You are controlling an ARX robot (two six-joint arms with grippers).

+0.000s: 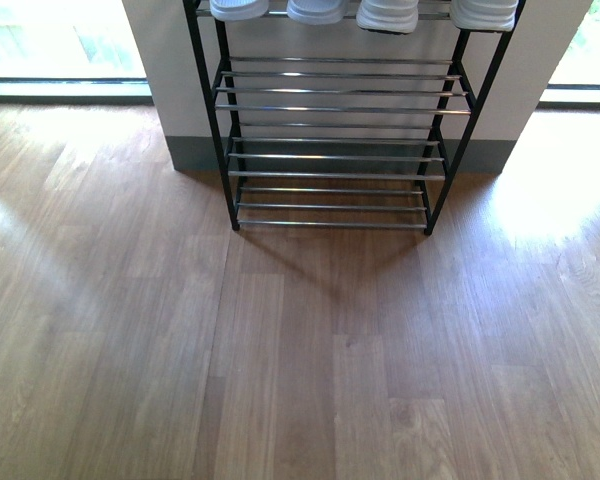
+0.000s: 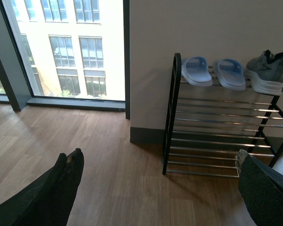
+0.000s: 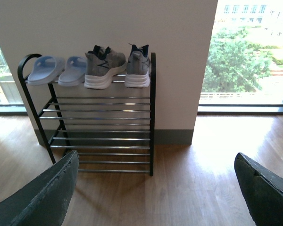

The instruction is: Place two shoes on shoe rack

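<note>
Grey sneakers (image 3: 115, 66) and blue slide sandals (image 3: 59, 69) sit on shoe rack (image 3: 152, 117) top tier; left gripper (image 2: 155, 188) and right gripper (image 3: 155, 188) both spread apart, empty.

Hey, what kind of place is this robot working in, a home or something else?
Probably an apartment or office entryway: a shoe rack with sneakers and sandals stands against a wall on wood flooring, between floor-to-ceiling windows.

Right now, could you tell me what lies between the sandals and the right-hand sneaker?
The other grey sneaker sits between the sandals and that sneaker; right wrist view.
</note>
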